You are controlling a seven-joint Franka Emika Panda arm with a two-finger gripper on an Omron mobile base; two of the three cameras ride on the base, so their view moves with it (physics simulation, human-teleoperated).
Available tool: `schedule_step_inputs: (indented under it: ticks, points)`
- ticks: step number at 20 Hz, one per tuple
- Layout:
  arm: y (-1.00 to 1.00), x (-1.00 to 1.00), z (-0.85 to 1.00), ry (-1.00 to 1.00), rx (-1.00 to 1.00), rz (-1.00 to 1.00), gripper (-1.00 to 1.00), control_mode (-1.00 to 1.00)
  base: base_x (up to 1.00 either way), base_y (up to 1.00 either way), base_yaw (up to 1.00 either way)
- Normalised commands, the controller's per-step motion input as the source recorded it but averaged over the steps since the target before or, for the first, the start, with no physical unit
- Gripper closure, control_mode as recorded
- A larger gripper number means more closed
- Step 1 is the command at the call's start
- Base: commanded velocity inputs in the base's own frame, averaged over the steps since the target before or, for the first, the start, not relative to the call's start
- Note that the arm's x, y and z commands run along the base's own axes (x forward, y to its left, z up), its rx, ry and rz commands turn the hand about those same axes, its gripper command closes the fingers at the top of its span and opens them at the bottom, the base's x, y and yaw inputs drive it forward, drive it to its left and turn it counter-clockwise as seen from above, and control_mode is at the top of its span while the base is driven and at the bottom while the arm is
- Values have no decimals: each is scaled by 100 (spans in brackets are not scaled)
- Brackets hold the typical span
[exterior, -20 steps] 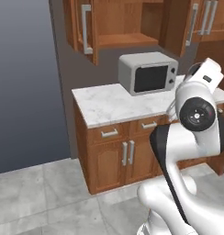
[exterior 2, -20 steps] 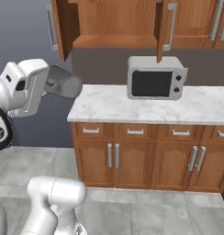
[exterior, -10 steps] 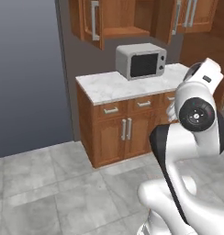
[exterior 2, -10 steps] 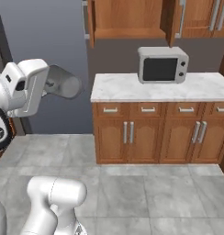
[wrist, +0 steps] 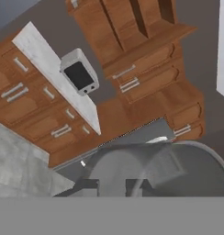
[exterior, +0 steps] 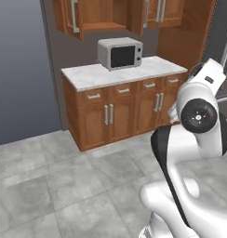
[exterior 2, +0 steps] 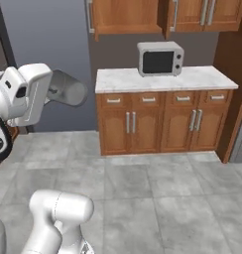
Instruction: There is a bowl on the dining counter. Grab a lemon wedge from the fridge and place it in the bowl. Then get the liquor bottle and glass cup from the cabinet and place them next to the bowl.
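My gripper (exterior 2: pixel 52 92) is shut on the glass cup (exterior 2: pixel 69 90), a translucent grey cylinder that sticks out sideways from the hand at chest height above the floor. In the hand view the glass cup (wrist: pixel 178 167) spreads across the lower picture, with my gripper (wrist: pixel 111 187) closed at its base. The wooden upper cabinet (exterior: pixel 94 14) hangs with its doors open above a marble counter (exterior: pixel 87 74). A grey strip of the fridge (exterior: pixel 225 46) is at the far right edge. The bowl, dining counter, lemon wedge and liquor bottle are out of view.
A grey microwave (exterior 2: pixel 160 58) stands on the marble counter (exterior 2: pixel 123 79) over wooden base cabinets (exterior 2: pixel 152 121). Grey tiled floor (exterior 2: pixel 157 198) lies open between me and the cabinets. A dark grey wall (exterior: pixel 17 69) stands to the left.
The whole picture has shifted: the base has driven back and turned, so counter and microwave look farther away. The glass cup stays in my gripper.
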Motion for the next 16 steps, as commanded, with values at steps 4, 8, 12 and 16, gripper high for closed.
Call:
schedule_step_inputs:
  ticks: [4,8,12,16]
  points:
    - [0,0,0,0,0,0,100,100,-100,0,-22]
    - [0,0,0,0,0,0,100,100,-100,0,-21]
    - [0,0,0,0,0,0,100,100,-100,0,-21]
    - [0,0,0,0,0,0,100,100,-100,0,-22]
